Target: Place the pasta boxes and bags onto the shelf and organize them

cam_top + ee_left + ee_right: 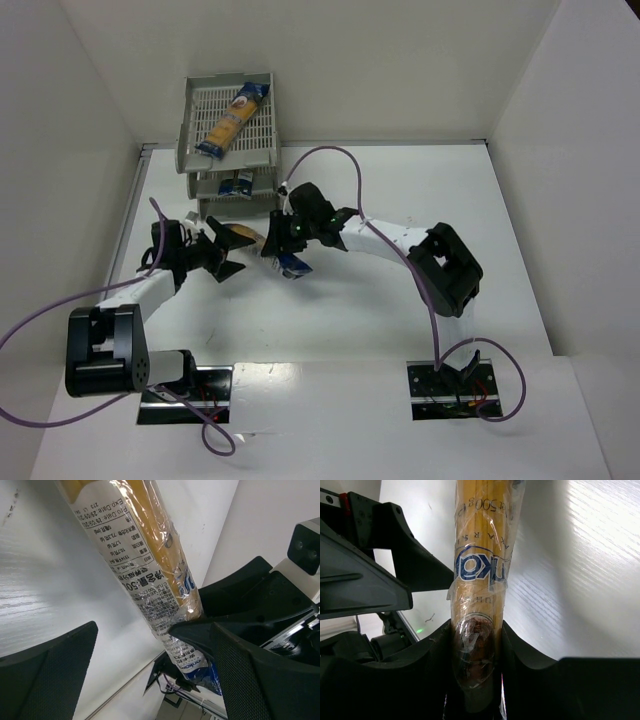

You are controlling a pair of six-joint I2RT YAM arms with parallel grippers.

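The grey shelf (200,105) stands at the back left. One pasta bag (232,120) lies slanted in its top tray. The blue end of another bag (237,185) shows in a lower tray. A third bag (247,236) hangs above the table in front of the shelf, with my right gripper (283,240) shut on it. In the right wrist view the fingers (530,680) of that gripper (476,655) clamp the yellow bag (477,555). My left gripper (230,252) is open next to the same bag (145,565); its fingers (50,670) stand wide apart.
White walls close in the table on the left, back and right. The two arm bases (185,385) sit at the near edge. A purple cable (340,155) loops over the right arm close to the shelf.
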